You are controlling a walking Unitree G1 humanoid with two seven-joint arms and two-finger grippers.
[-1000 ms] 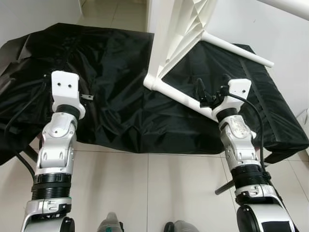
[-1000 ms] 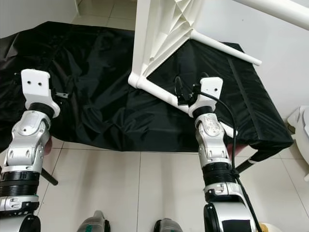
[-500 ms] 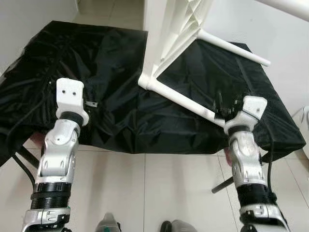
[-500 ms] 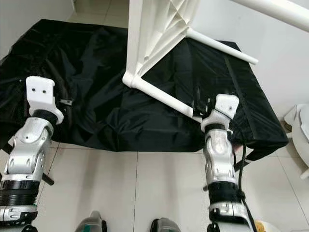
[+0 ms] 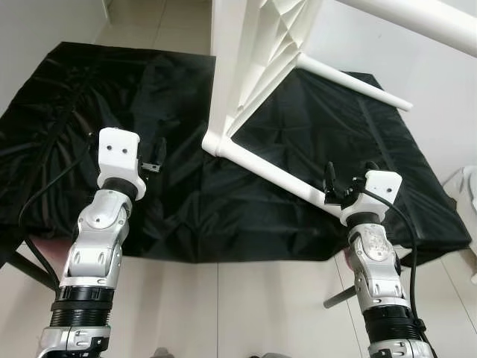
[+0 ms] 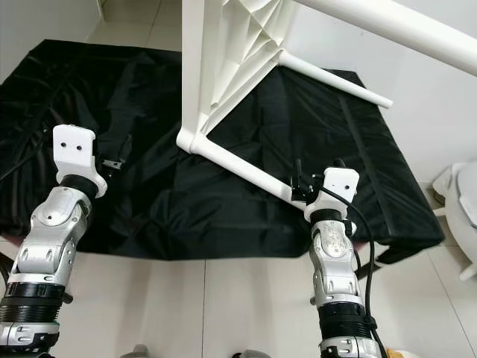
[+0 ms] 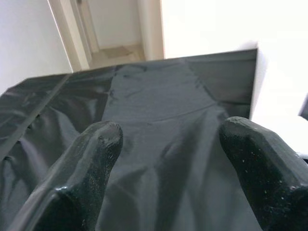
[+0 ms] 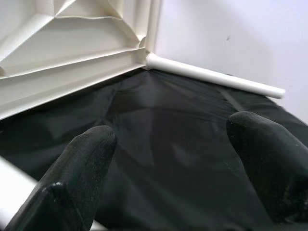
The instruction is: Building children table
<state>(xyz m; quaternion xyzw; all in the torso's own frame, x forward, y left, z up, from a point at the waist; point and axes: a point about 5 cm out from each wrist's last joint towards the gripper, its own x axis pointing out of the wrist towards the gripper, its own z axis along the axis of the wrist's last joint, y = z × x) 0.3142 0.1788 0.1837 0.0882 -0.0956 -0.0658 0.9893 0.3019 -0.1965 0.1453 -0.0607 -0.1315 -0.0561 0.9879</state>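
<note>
Both arms had drawn back toward me while the head camera shifted. White table (image 5: 253, 60) stood tipped on its edge on the black cloth (image 5: 186, 201), legs sideways. Right gripper (image 5: 344, 188) hovered at the near leg (image 5: 276, 171), fingers spread, holding nothing. Left gripper (image 5: 155, 153) was likewise spread and empty over cloth. Risk, I judged: nudging that leg could topple the table.

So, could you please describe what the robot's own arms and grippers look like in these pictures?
Both arms are silver metal segments with black ribbed rings near the base. Each wrist ends in a white blocky housing; the left one shows two small dark holes. The left gripper and right gripper each have two long black fingers with rounded, matte, slightly speckled tips. A black cable loops along the right forearm, another beside the left.
</note>
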